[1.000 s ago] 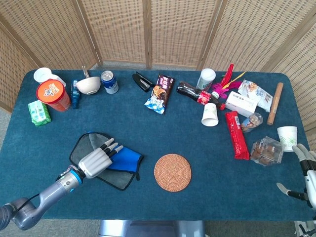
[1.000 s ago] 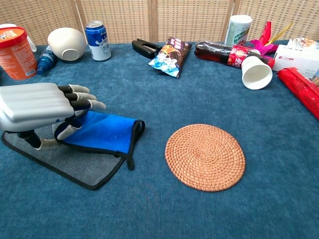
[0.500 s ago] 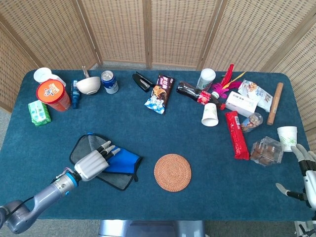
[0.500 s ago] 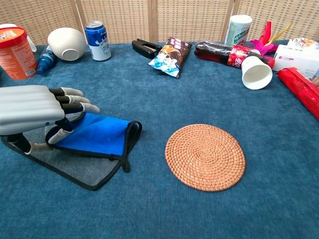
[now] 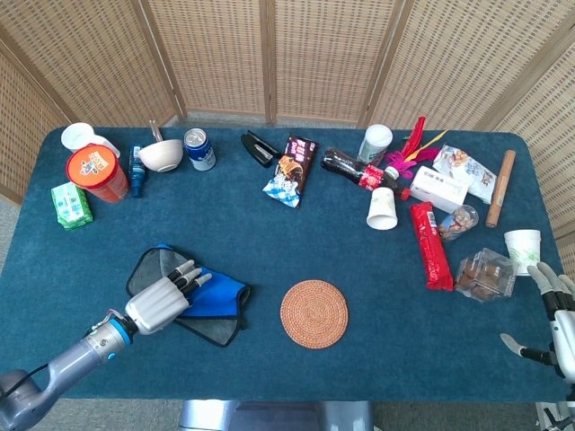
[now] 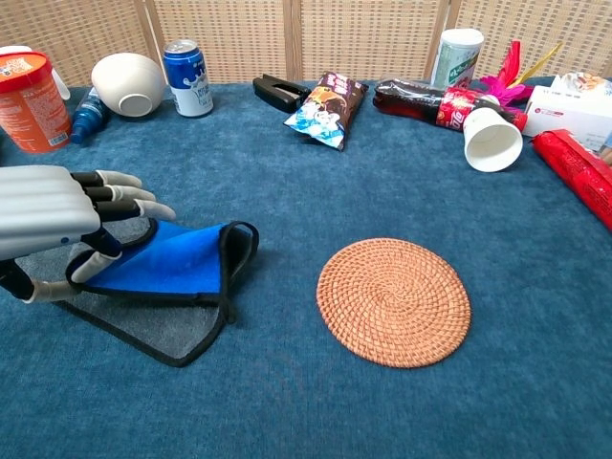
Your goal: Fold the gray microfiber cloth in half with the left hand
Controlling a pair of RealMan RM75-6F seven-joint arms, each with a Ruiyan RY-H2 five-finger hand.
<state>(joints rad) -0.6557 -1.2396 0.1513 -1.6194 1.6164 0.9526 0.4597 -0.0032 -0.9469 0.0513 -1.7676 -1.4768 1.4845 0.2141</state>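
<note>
- Wicker screens stand behind the blue table [image 5: 269, 233], its far edge crowded with a can [image 5: 199, 148], a bowl [image 5: 160, 155], snack bags and cups.
- Lower left of the head view: the cloth [image 5: 184, 292], gray with a blue inner face, lies partly doubled over. A round mat [image 5: 314, 312] sits near its right.
- The left hand [image 5: 160, 301] pinches the blue flap between thumb and fingers [image 6: 124, 196], the other fingers stretched out over it.
- Compared with a second ago, the hand has drawn back toward the lower left and the flap's free edge has travelled with it, so more gray shows beyond it in the chest view.
- My read: the fold is still going over, and the flap needs laying flat on the far edge.
- The right hand [image 5: 552, 310] waits at the lower right edge, fingers apart, holding nothing.
</note>
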